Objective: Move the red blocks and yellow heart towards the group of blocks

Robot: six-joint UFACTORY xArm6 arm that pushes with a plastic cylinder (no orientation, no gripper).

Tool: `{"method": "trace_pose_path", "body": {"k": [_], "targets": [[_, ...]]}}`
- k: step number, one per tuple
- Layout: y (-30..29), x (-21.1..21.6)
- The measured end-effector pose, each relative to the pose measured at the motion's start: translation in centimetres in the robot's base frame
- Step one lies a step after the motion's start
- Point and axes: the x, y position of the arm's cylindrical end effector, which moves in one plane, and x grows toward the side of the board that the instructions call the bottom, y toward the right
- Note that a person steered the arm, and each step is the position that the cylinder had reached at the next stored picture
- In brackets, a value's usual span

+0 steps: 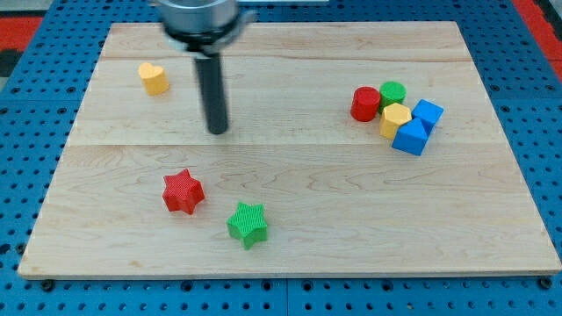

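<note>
A yellow heart (154,78) lies near the view's top left. A red star (183,191) lies at the lower left, with a green star (248,224) just right of and below it. At the view's right a group sits tight together: a red cylinder (365,104), a green cylinder (392,93), a yellow hexagon (395,119), a blue block (428,113) and a second blue block (411,137). My tip (217,132) stands on the board right of and below the yellow heart, above the red star, touching no block.
The wooden board (290,246) lies on a blue pegboard (35,88). The arm's grey mount (200,22) hangs over the board's top edge.
</note>
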Motion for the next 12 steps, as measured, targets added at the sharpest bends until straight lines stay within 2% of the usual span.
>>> {"method": "trace_pose_path", "body": {"k": [1,2,4,6,7,8,9,10,11,12], "targets": [[-7.3,4.4],[-9.1,12.0],[11.4,10.1],[16.1,3.5],[18.9,2.3],[14.0,3.5],[11.3,0.3],[17.9,0.0],[15.7,1.4],[8.2,-0.8]]}}
